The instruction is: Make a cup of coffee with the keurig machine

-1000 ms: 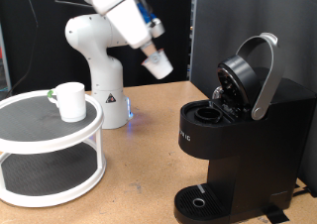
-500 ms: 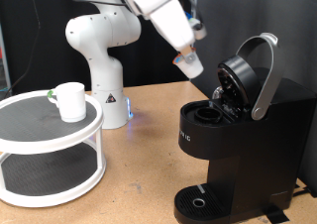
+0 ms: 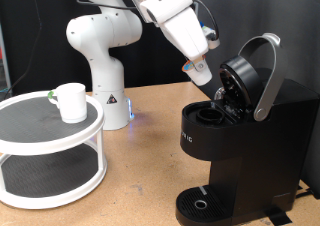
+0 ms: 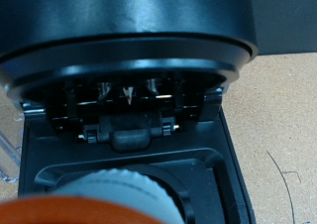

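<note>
The keurig machine stands at the exterior view's right with its lid raised and the pod chamber open. My gripper hovers just above and to the left of that chamber, beside the raised lid, shut on a small pale pod. In the wrist view the pod shows blurred and close, with the open chamber and the lid's underside right behind it. The white cup stands on a white round stand at the exterior view's left, far from the gripper.
The white two-tier round stand fills the exterior view's lower left. The robot's white base stands behind it. The tabletop is brown wood. A black panel rises behind the machine.
The gripper with the pod has moved to the exterior view's right, from above the table's middle to just over the machine's open chamber. The cup and machine have not moved.
</note>
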{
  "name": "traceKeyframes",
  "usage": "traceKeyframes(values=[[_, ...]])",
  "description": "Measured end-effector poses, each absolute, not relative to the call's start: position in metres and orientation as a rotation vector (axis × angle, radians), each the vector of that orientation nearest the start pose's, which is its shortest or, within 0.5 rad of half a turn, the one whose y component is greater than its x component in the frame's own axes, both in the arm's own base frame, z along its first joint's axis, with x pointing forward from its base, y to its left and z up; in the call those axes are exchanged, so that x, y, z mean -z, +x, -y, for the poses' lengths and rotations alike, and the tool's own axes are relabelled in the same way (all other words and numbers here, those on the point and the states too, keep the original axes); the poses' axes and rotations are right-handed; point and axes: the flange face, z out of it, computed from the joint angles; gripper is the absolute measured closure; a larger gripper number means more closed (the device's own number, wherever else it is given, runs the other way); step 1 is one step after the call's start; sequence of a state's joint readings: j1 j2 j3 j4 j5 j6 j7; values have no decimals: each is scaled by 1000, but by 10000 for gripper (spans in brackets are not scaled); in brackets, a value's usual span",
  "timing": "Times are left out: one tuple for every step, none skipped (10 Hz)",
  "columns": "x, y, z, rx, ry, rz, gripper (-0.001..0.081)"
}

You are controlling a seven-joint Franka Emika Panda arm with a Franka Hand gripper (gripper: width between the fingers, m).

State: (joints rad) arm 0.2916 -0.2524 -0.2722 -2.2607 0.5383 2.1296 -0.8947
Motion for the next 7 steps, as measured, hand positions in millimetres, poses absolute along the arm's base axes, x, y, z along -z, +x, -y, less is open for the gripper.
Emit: traceKeyframes(values=[[-478, 487, -26, 432, -2523, 852, 375], [-477, 487, -26, 431, -2521, 854, 375], [-475, 486, -25, 429, -2518, 864, 375], [-472, 485, -25, 428, -2517, 872, 375], [-469, 485, -25, 429, -2518, 877, 375], [-466, 485, -25, 429, -2521, 877, 375], [-462, 486, -26, 427, -2527, 875, 375]])
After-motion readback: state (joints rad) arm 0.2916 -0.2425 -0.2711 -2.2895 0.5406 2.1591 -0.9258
